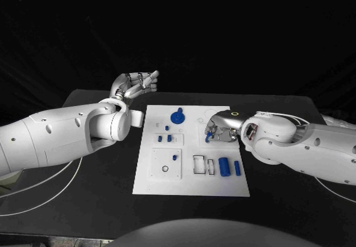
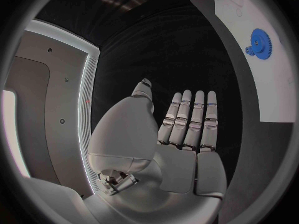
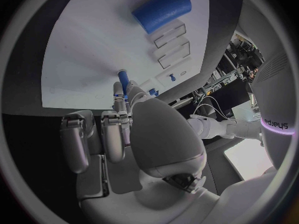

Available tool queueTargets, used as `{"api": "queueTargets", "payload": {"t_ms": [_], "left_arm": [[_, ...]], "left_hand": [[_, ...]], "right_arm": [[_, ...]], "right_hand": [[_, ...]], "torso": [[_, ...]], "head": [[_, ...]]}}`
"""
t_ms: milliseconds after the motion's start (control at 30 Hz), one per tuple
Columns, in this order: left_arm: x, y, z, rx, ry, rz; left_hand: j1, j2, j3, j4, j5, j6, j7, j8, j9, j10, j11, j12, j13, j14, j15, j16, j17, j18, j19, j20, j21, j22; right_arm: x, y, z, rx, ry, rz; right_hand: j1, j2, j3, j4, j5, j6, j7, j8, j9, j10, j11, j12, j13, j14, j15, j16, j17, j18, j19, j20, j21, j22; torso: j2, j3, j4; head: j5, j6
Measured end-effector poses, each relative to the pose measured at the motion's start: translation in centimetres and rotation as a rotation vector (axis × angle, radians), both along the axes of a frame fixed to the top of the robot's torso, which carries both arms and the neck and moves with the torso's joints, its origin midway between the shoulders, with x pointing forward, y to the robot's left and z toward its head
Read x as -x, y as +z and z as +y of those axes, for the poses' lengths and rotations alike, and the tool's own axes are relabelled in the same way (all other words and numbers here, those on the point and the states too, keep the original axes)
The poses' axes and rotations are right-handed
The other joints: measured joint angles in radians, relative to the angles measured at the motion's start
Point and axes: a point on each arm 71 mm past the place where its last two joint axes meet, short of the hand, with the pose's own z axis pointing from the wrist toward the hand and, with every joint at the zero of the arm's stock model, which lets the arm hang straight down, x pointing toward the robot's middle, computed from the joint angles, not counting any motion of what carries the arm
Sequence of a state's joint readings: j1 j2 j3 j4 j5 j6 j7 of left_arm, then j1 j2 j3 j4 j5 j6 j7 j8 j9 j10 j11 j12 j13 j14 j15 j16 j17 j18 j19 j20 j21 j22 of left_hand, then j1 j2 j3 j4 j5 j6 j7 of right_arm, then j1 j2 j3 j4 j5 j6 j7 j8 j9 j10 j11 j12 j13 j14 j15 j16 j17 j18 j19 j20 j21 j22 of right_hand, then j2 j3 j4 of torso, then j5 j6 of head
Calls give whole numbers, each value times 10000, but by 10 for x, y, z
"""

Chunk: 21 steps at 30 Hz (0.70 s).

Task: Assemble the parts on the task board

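- Lying nearest the camera on the task board [image 1: 223, 188], at its front right, are a thick blue cylinder [image 1: 224, 166] and a thinner blue pin [image 1: 237, 168], beside two empty rectangular slots [image 1: 200, 164].
- Hovering over the board's right edge, the right hand [image 1: 221, 129] is pinching a small blue peg [image 3: 123, 77] between its fingertips — the other fingers are curling in close.
- Doing this step well probably means keeping the peg upright over its hole and lowering slowly (which hole is intended I cannot tell).
- Waiting off the board's far left corner, the left hand [image 2: 181, 129] is holding nothing — fingers partly curled and close together.
- Sitting seated near the far edge is a blue gear [image 1: 177, 116].
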<state>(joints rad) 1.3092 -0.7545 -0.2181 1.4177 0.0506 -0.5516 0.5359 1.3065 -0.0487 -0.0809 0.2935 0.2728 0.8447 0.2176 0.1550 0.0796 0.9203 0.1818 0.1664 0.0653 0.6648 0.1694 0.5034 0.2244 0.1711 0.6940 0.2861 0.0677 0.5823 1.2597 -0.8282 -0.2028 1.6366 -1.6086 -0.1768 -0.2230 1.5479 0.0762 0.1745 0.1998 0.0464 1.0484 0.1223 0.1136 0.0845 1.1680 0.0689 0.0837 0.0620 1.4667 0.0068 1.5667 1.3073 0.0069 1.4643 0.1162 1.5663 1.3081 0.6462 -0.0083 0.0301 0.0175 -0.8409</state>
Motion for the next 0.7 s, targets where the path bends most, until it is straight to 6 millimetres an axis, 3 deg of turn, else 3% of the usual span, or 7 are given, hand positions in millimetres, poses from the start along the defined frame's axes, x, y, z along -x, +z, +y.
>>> {"api": "queueTargets", "payload": {"t_ms": [433,700], "left_arm": [[-2,0,-1,-25,24,-11],[-4,-1,0,-55,71,-25]], "left_hand": [[39,39,0,0,0,0,0,0,0,0,0,0,0,0,0,0,-12,1,0,0,0,-12],[39,39,0,0,0,0,0,0,0,0,0,0,0,0,0,0,-12,1,0,0,0,-12]], "right_arm": [[7,28,1,-805,194,-612],[19,35,28,-1249,1033,-578]], "right_hand": [[-1,-2,-3,1,-5,6,6,0,0,35,35,-41,0,0,1,0,8,0,0,0,0,-2],[-1,-3,11,18,-7,7,7,0,0,35,35,-80,1,0,1,0,7,-1,0,0,0,-3]], "torso": [[-7,-3,-9],[-8,4,-4]], "head": [[36,11],[217,-50]]}}
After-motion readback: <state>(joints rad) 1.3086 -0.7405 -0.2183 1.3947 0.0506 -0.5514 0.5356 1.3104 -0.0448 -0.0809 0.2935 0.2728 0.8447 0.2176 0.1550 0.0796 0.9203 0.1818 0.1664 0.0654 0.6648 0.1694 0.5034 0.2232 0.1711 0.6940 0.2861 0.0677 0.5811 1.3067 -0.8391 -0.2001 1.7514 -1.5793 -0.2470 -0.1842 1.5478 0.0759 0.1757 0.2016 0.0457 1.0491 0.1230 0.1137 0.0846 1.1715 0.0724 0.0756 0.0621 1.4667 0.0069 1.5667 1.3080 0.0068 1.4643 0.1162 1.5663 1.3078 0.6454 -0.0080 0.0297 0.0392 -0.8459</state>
